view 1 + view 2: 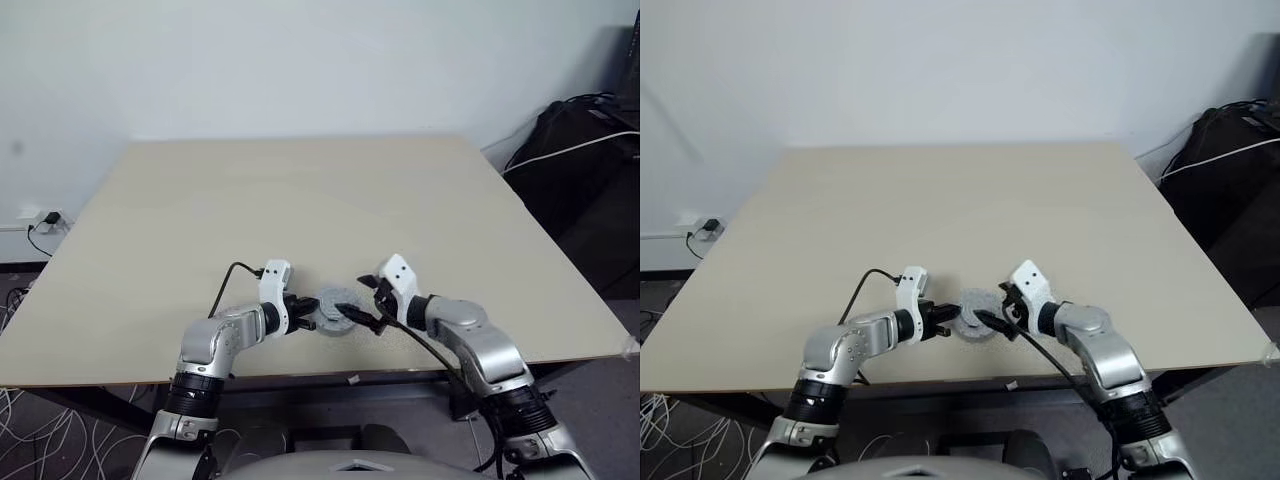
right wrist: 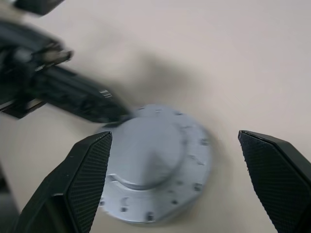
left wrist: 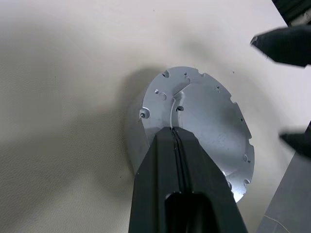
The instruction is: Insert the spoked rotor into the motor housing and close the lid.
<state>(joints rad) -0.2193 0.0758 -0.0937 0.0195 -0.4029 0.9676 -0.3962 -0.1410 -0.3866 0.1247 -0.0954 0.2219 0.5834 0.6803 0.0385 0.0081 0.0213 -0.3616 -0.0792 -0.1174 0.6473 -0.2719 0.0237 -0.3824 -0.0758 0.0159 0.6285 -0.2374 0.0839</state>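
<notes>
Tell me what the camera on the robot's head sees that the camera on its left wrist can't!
The head view alone takes in the whole beige table, both arms, a black bag and a wall socket. The left wrist view alone reveals small holes and notches around the rim of the round silver-grey metal lid. Both share the lid, the left gripper with shut jaws, and the right gripper with open jaws.

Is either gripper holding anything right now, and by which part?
The left gripper is shut, its tip on the lid; a hold cannot be told. The right gripper is open, empty.
</notes>
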